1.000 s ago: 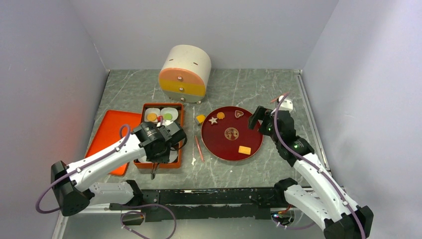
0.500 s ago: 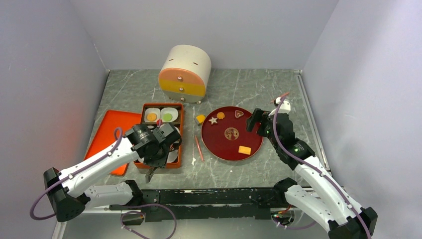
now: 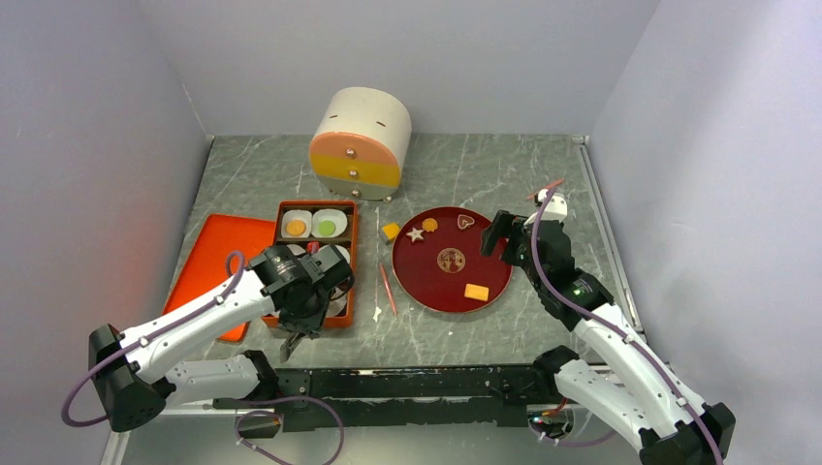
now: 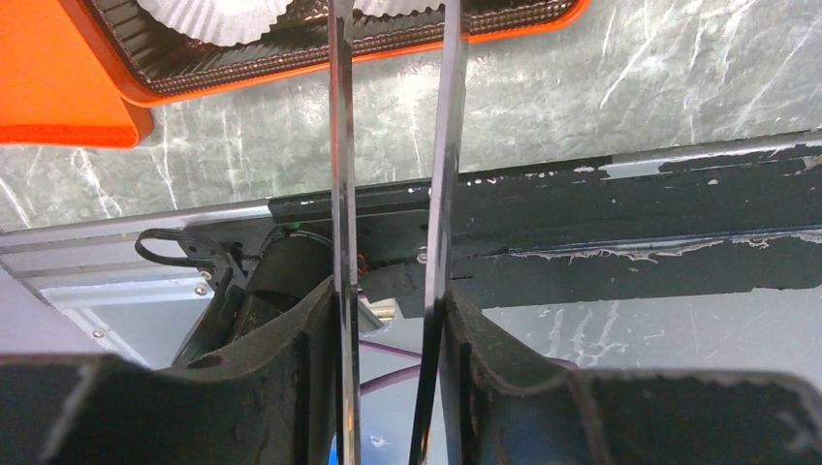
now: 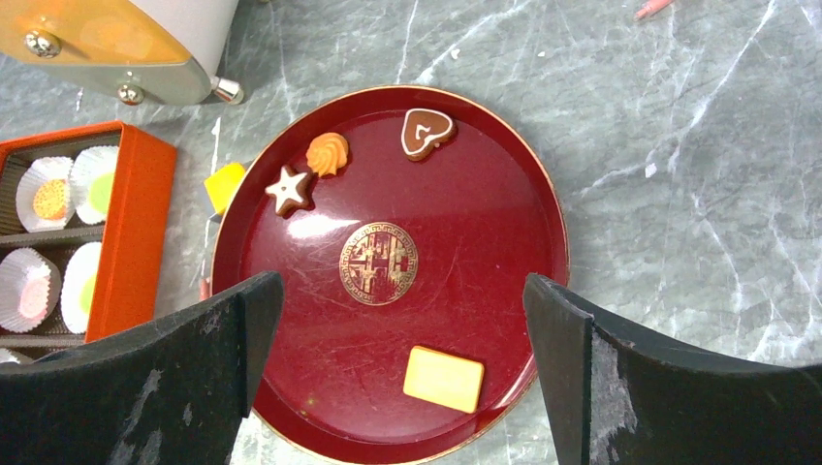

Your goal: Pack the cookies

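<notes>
Left jaws (image 4: 388,320) are closed on a pair of metal tweezers (image 4: 341,145). The blades stand apart and their tips run out of the wrist view. This gripper sits over the near edge of the orange box (image 3: 352,254).

Right jaws (image 5: 402,300) are wide open, holding nothing, above the red plate (image 5: 523,291).

Cookies on the plate:
- white star (image 5: 288,189)
- orange swirl (image 5: 328,153), just beside the star
- brown heart (image 5: 426,132)
- yellow rectangle (image 5: 444,378)

A yellow piece (image 5: 224,184) lies on the counter (image 5: 679,194) between plate and box.

In the box, paper liners hold an orange round (image 5: 50,199), a green round (image 5: 102,189), a pink round (image 5: 34,295) and a second green round (image 5: 87,291).
</notes>
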Motion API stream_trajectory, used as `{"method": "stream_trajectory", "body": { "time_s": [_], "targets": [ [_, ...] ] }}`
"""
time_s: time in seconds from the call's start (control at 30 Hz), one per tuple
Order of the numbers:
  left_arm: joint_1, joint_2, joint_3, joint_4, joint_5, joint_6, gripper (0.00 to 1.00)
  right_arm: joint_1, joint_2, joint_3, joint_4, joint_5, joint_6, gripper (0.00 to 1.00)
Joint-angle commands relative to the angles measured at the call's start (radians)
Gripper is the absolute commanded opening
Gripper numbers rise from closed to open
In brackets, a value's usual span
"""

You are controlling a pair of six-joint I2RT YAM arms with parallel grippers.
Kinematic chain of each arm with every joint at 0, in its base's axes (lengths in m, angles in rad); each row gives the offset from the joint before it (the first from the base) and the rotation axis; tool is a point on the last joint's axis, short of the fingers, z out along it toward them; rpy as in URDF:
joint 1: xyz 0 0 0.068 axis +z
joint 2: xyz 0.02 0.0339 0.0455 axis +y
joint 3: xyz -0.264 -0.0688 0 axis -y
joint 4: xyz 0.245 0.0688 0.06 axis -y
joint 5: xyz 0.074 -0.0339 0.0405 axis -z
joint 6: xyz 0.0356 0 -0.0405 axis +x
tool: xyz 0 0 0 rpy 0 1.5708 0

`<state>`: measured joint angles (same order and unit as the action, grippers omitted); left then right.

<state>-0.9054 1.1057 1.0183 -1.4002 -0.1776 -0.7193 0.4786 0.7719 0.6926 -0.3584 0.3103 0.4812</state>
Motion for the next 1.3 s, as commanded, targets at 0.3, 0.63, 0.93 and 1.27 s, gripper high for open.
{"method": "stream_trajectory", "body": {
  "time_s": [0.3, 0.63, 0.93, 1.27],
  "targets": [
    [0.003, -0.007, 0.031, -0.005, -0.036, 0.012, 0.5, 0.005, -0.013, 0.018, -0.021, 0.018, -0.006, 1.0],
    [0.003, -0.026, 0.091, -0.004, -0.056, 0.01, 0.46, 0.005, -0.003, 0.026, -0.01, -0.079, -0.037, 1.0],
    [0.003, -0.035, 0.185, 0.062, -0.167, -0.026, 0.4, 0.019, 0.077, 0.011, 0.051, -0.289, -0.026, 1.0],
    [0.02, 0.026, 0.143, 0.385, -0.177, 0.036, 0.4, 0.186, 0.221, 0.027, 0.119, -0.26, 0.022, 1.0]
  ]
}}
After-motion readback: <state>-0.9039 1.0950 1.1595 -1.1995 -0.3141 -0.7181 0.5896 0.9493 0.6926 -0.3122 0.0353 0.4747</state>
